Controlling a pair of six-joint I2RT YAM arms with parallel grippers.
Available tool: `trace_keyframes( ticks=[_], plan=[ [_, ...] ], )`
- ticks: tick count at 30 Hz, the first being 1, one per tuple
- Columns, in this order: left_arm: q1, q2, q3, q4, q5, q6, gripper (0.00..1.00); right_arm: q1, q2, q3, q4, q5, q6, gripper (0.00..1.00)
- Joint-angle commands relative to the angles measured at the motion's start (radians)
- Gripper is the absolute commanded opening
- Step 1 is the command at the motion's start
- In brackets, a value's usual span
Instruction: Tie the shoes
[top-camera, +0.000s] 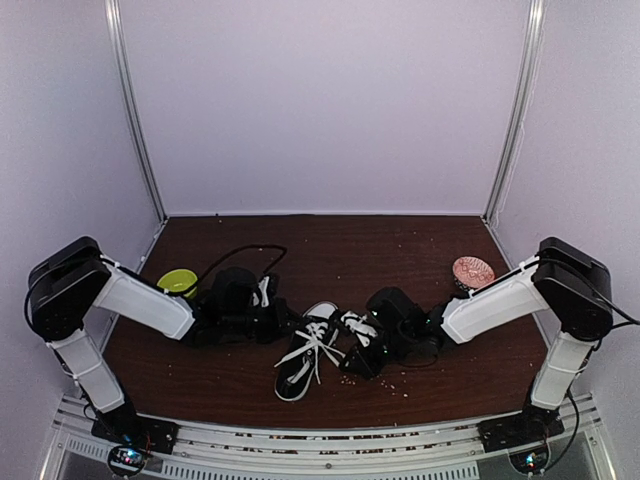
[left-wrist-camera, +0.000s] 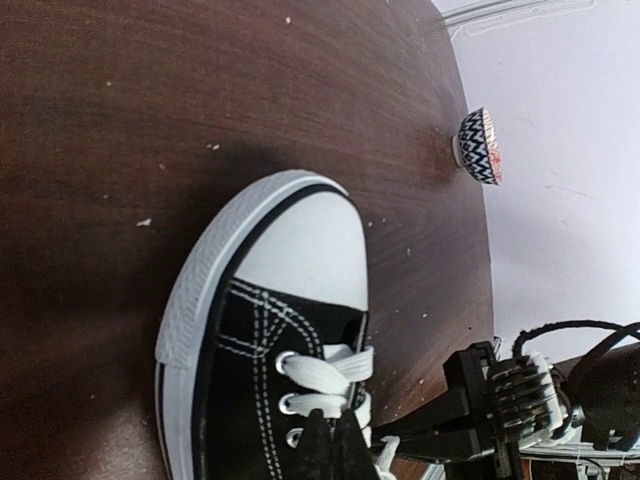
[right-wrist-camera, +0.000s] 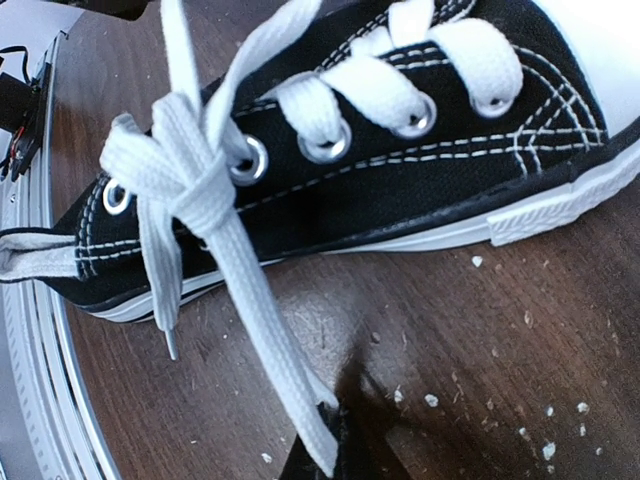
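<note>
The shoe (top-camera: 300, 362) is a black canvas sneaker with a white toe cap. It lies on the brown table (top-camera: 330, 245) between the two arms, toe toward the back. Its white laces (right-wrist-camera: 300, 100) are crossed into a single knot (right-wrist-camera: 190, 190) near the top eyelets. My right gripper (right-wrist-camera: 335, 445) is shut on one lace end that runs down from the knot. A second lace end (right-wrist-camera: 160, 290) hangs loose. My left gripper (left-wrist-camera: 335, 445) is slightly open, its tips a little apart over the lacing (left-wrist-camera: 325, 372). No lace shows between them.
A green bowl (top-camera: 178, 282) sits at the back left. A patterned bowl (top-camera: 472, 271) stands at the back right, also in the left wrist view (left-wrist-camera: 479, 146). Pale crumbs (right-wrist-camera: 545, 450) dot the wood. A metal rail (right-wrist-camera: 30, 350) runs along the near edge.
</note>
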Motion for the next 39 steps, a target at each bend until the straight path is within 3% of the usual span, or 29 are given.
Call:
trace_keyframes(
  ticks=[1, 15, 39],
  plan=[
    [-0.001, -0.034, -0.031, -0.007, -0.062, -0.009, 0.00, 0.002, -0.033, -0.005, -0.047, 0.059, 0.030, 0.00],
    [0.003, -0.099, -0.150, -0.032, -0.220, -0.074, 0.00, 0.001, -0.023, -0.044, -0.078, 0.116, 0.092, 0.00],
    [0.032, -0.240, -0.260, -0.125, -0.321, -0.113, 0.00, -0.002, -0.037, -0.122, -0.042, 0.161, 0.144, 0.00]
  ],
)
